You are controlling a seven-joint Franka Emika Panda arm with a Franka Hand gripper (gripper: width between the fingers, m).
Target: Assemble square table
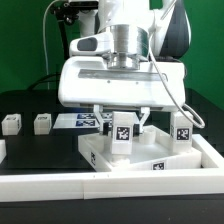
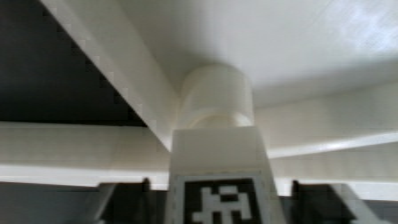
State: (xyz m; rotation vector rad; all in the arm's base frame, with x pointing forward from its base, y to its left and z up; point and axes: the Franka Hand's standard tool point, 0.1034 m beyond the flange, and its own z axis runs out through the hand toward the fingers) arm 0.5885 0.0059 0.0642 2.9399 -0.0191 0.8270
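My gripper [image 1: 122,124] is opening around a white leg post [image 1: 122,134] with a black-and-white tag that stands upright at the near-left corner of the white square slab [image 1: 160,160]. In the wrist view the leg post [image 2: 217,110] runs from between the dark fingers [image 2: 135,203] down to the slab [image 2: 320,40]; whether its far end sits in a socket is hidden. A second tagged leg post [image 1: 183,131] stands upright at the slab's corner on the exterior view's right. Two more leg posts [image 1: 42,122] [image 1: 10,124] lie on the black worktop at the exterior view's left.
The marker board [image 1: 78,120] lies flat behind the slab, left of my gripper. A white raised border [image 1: 60,185] runs along the front and up the exterior view's right side of the slab. The arm's wide white body [image 1: 115,80] hangs over the slab.
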